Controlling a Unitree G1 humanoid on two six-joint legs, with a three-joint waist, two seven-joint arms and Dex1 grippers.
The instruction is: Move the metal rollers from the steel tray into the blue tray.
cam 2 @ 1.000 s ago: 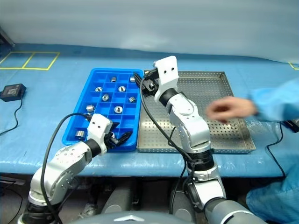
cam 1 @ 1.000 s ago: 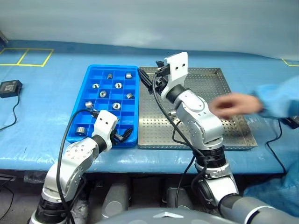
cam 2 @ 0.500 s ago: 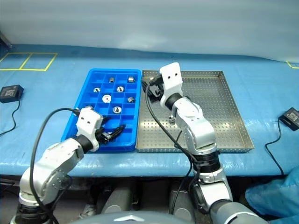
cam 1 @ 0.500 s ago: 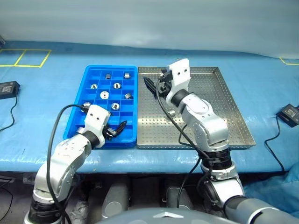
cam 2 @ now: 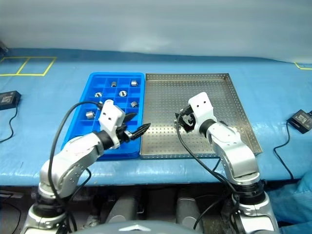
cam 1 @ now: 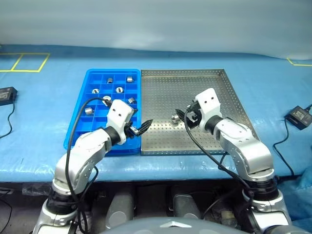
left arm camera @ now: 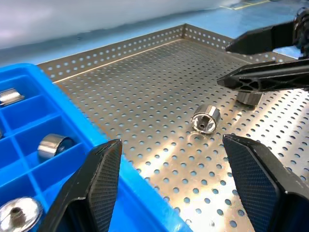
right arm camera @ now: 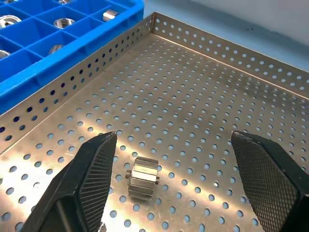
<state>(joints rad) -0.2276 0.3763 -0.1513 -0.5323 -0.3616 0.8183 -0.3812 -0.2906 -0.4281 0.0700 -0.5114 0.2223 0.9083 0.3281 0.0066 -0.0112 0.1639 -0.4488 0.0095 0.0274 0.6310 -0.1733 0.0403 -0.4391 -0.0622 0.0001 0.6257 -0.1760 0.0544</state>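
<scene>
The steel tray (cam 1: 219, 87) lies right of the blue tray (cam 1: 114, 71). One metal roller (cam 1: 175, 118) rests on its side mid-tray; in the right wrist view the roller (right arm camera: 143, 177) sits low between my open fingers. The left wrist view shows that roller (left arm camera: 206, 119) and a second one (left arm camera: 248, 98) partly behind my right gripper's fingers. My right gripper (cam 1: 184, 116) hovers open just right of the roller. My left gripper (cam 1: 144, 126) stands open and empty over the blue tray's near right edge, pointing at the steel tray. Several rollers (cam 1: 119, 89) sit in the blue tray's compartments.
A black box with a cable (cam 1: 297, 117) lies on the blue table cover right of the steel tray, and another (cam 1: 5, 93) at far left. Yellow tape lines (cam 1: 24, 61) mark the back left. The table's front edge runs just below both trays.
A person's hand over the steel tray has withdrawn. My right gripper moved from the tray's far left corner down to the roller at mid-tray. My left gripper rose and shifted right.
</scene>
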